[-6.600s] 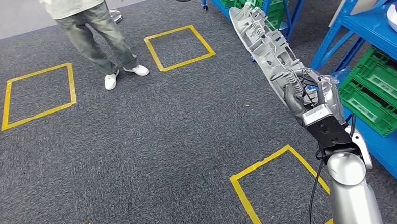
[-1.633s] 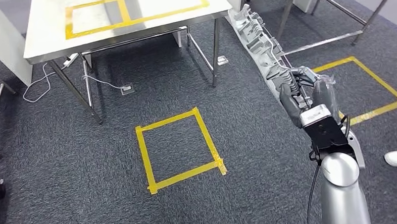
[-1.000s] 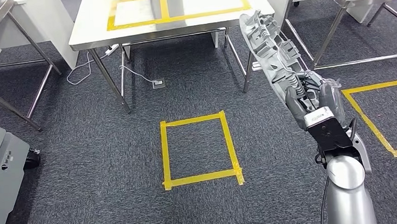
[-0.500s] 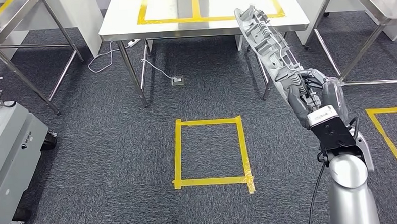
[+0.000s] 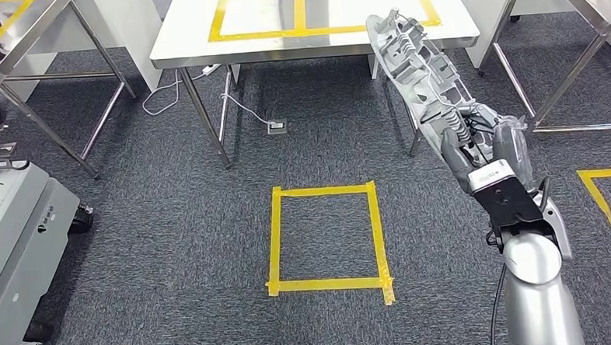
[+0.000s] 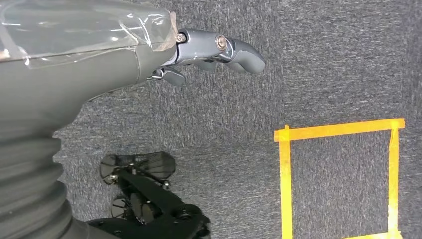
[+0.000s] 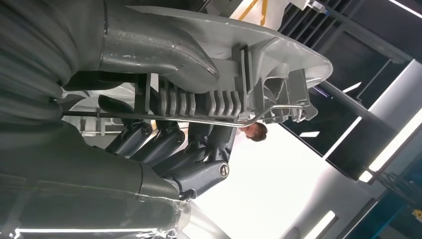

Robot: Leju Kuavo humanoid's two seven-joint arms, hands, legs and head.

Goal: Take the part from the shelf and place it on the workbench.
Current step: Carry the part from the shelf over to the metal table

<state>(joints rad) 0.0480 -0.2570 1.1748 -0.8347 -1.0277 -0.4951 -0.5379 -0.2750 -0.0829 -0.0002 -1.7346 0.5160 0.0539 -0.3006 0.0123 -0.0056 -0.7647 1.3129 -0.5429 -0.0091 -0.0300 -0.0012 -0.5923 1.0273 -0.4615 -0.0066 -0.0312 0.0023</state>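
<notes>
Right hand (image 5: pixel 479 145): clamped on the part's near end.
Part (image 5: pixel 412 59): long, grey, reaching toward the bench (image 5: pixel 196 45).
Left hand (image 6: pixel 149 55): holds nothing; fingers' spread unclear.

long grey ribbed part (image 5: pixel 416 63), held aloft, tilted

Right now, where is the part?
In the head view, the part is on the right, held in the right hand, its far end overlapping the workbench edge.

Silver right arm (image 5: pixel 535 302), black wrist block, white label, black cable alongside. Grey right hand (image 5: pixel 484 145), darker fingers. Left hand (image 6: pixel 99 55): grey ribbed cover, clear tape.
</notes>
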